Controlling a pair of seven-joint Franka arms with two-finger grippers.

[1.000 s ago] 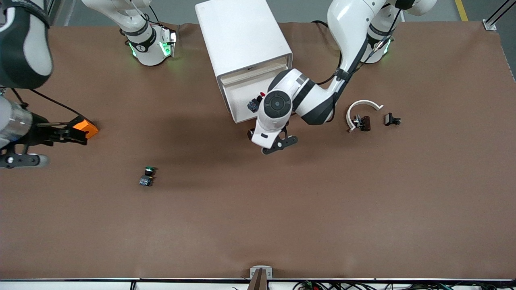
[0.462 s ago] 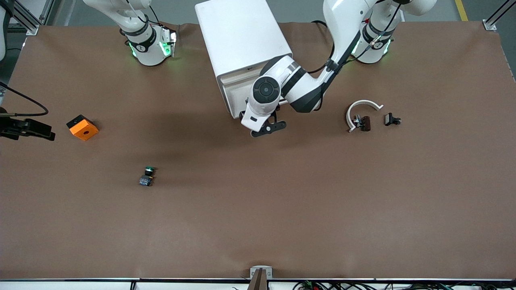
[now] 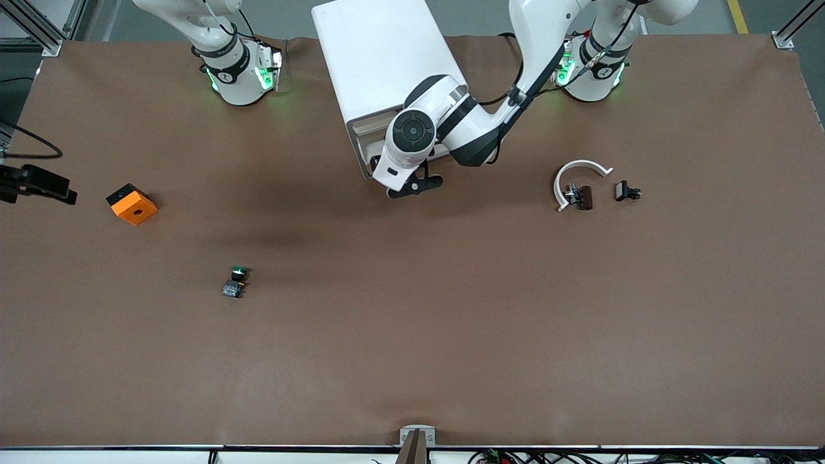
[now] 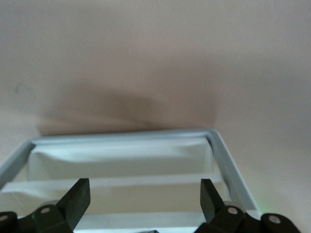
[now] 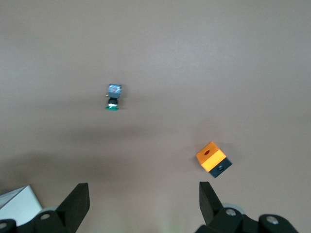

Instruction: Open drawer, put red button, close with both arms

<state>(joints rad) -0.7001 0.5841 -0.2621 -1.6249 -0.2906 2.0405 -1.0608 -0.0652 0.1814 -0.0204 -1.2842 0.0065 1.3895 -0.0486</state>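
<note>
A green-capped button (image 3: 235,281) lay low and left of centre in the front view, small and blocky on the matte brown table (image 3: 451,335). Higher, at the frame's left, sat an orange cube (image 3: 131,203) with a round hole in its top face; the right gripper (image 5: 143,204), at the far left edge, hung spread and empty. At the right lay a curved white band (image 3: 578,176) and two little black clips. The left gripper (image 4: 145,199), fingers apart and holding nothing, was at the front of the smooth, boxy white cabinet (image 3: 380,58), over the cream drawer (image 4: 121,167), which stood almost shut. The red button was hidden. Grey floor showed along the top.
</note>
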